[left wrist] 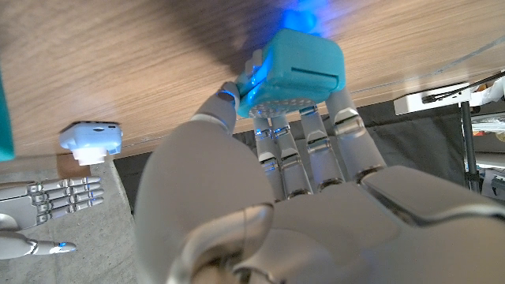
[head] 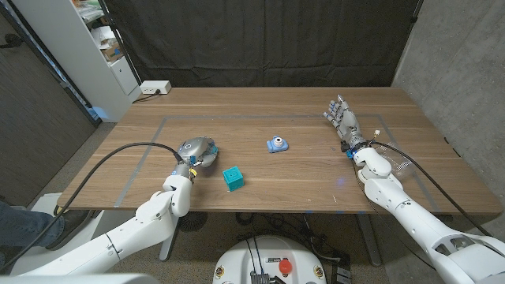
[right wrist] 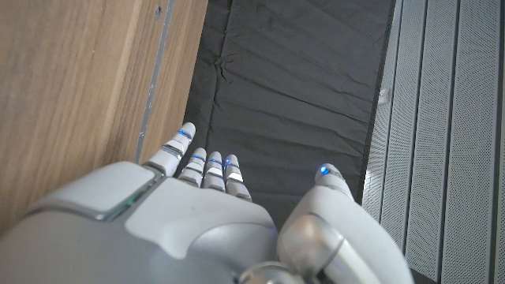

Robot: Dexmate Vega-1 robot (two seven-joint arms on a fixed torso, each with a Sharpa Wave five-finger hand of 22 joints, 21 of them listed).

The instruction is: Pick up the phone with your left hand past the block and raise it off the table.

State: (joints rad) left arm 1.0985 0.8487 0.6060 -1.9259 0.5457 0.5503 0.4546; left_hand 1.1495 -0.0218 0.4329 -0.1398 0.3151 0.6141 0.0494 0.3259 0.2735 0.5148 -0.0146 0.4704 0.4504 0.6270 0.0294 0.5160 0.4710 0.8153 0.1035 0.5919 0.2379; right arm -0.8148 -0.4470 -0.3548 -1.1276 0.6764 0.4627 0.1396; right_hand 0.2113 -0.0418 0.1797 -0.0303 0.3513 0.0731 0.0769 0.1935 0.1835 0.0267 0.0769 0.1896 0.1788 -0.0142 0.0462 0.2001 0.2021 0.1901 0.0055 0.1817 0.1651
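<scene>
Phone look: teal boxy phone (left wrist: 296,75), rounded corners, dotted pale keypad face, dark slot on one side; blue glow on its far end.
Phone loc: in left hand (head: 196,151), at table's (head: 260,106) left-centre, inside the taped rectangle; in head view mostly covered by the hand.
L fingers: fingers (left wrist: 308,150) over the phone, thumb on its side, so grasping it. Phone sits close against the wood; can't tell if it's clear of the surface.
R hand: right hand (head: 342,120) on far right of table, fingers straight and apart, holding nothing.
Block: teal block (head: 232,178) near front edge, just right of left hand, not touching.
Other: small blue toy (head: 277,144) mid-table, apart from block and both hands.
Room: bare wood betw. toy and R hand; far half of table open.
Unclear: block cut off at frame edge in L wrist view; toy's detail too small to read.
</scene>
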